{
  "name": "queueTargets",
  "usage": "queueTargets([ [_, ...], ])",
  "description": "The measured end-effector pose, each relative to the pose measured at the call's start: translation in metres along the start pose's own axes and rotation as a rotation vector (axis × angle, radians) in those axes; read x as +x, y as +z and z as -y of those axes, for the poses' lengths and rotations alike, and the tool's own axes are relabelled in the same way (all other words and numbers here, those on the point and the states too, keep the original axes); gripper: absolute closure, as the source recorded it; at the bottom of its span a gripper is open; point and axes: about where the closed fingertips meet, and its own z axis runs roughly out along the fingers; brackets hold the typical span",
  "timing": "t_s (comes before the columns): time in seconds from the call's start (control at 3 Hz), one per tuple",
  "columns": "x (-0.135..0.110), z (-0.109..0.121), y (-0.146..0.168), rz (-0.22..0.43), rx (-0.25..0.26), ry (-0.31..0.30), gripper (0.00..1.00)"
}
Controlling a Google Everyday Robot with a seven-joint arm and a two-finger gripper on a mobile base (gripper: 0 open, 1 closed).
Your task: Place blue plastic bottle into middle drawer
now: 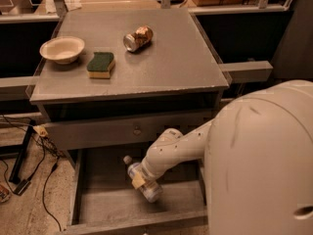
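The bottle (152, 193) lies slanted inside the open drawer (107, 204), white cap toward the back left, low over the plank floor near its middle. Its label is too blurred to read. The claw (141, 181) is clenched across the bottle's body, and the white arm (178, 148) reaches in from the right. Above, the desk (171, 62) carries an empty bowl (62, 49), a green sponge (101, 64) just beside it, and a crushed can (138, 38) on its side.
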Motion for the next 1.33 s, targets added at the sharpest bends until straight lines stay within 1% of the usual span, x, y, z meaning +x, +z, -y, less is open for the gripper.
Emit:
queueTargets([
  [0.33,0.011,0.005,0.021,-0.012,-0.027,0.035,1.0],
  [0.67,0.028,0.009,0.043,-0.042,-0.064,0.066,1.0],
  [1.33,0.053,0.022,0.073,-0.067,-0.097,0.109,1.0],
])
